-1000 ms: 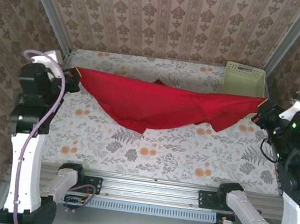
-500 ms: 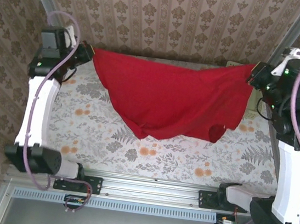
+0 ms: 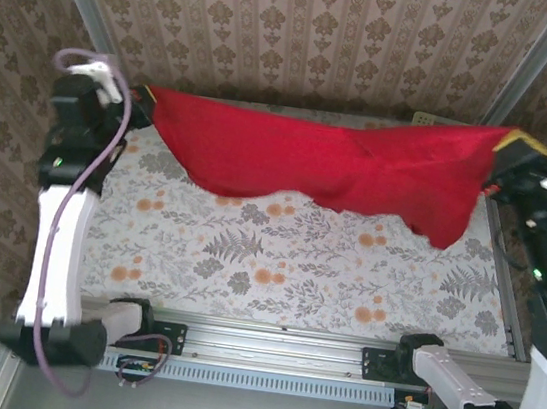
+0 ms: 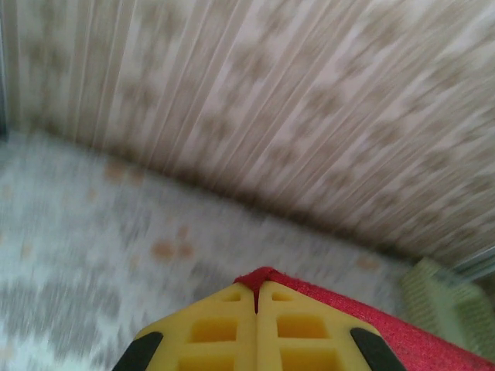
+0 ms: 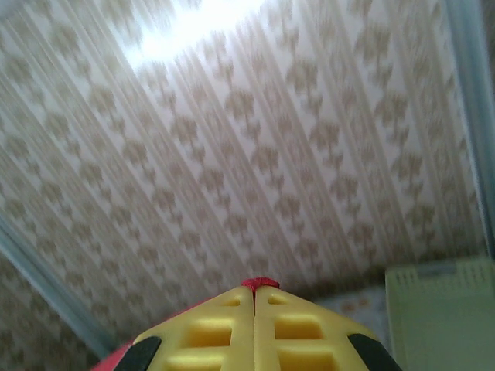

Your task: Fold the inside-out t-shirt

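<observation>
- The left hand (image 4: 256, 290) is pressed together. Its two blocky yellow fingers (image 4: 216, 328), moulded with square hollows, meet along a thin seam and pinch a rolled red edge of the t-shirt (image 3: 329, 166) at their tips.
- The right hand (image 5: 254, 292) is pressed together the same way. A small red fold of the cloth peeps out above the seam between its yellow fingers.
- In the top view the t-shirt hangs between the two hands like a banner across the far end of the table (image 3: 276, 265).
- Its top edge is pulled nearly straight from the left hand to the right hand.
- Its lower edge sags in a soft, uneven wave, with one pointed flap drooping lower near the right side.
- The cloth is plain, matte, bright red and shows no print. Shallow creases run diagonally through it.
- Whether its lower edge touches the table cannot be told.
- The table is covered in a pale sheet printed with grey ferns and orange flowers.
- A pale green slatted plastic basket (image 5: 441, 309) sits at the far right corner, mostly behind the cloth in the top view.
- Striped damask wallpaper (image 3: 307, 27) lines the walls.
- A ribbed metal rail (image 3: 275, 346) runs along the near edge.
</observation>
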Tool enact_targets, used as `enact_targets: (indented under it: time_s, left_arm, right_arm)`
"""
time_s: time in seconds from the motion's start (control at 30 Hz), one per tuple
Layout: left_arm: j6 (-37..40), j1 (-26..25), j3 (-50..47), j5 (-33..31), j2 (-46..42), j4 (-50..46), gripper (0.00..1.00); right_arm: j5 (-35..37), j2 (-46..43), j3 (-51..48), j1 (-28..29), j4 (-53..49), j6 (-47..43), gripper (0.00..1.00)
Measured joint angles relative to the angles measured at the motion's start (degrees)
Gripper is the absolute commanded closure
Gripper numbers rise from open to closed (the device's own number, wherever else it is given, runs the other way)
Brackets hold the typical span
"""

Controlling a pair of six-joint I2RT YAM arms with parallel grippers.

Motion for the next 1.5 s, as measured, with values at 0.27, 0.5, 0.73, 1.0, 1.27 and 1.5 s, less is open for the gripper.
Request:
enact_targets:
  time_s: [0.27, 0.5, 0.73, 1.0, 1.27, 1.5]
  left_arm:
    - [-1.97, 2.05, -9.46, 1.49, 6.34, -8.63, 1.0]
    - [-1.86, 2.16, -12.04, 1.16, -20.15, -6.25, 1.0]
    - [-1.46, 2.29, -15.32, -3.1, -38.27, -8.52, 1.0]
    - [-1.51, 2.23, -13.9, -1.22, -19.96, -7.87, 1.0]
    - [-4.02, 2.05, -6.91, -1.01, 13.88, -2.34, 1.0]
    - [-5.42, 2.91, 18.56, 1.38, 29.2, -1.31, 1.0]
  right_arm:
    - [-3.89, 4.57, -19.06, 0.0, -2.62, 1.84, 1.0]
    - [-4.04, -6.36, -20.61, 0.0, -4.22, -0.35, 1.0]
    - [-7.76, -15.43, -15.13, 0.0, -8.31, -1.49, 1.0]
    - [-7.98, -8.0, -16.63, 0.0, -6.14, -1.11, 1.0]
    - [-7.96, 16.83, -19.69, -0.09, 8.7, -0.83, 1.0]
    - [-8.46, 31.69, -9.42, -1.88, 19.04, -0.74, 1.0]
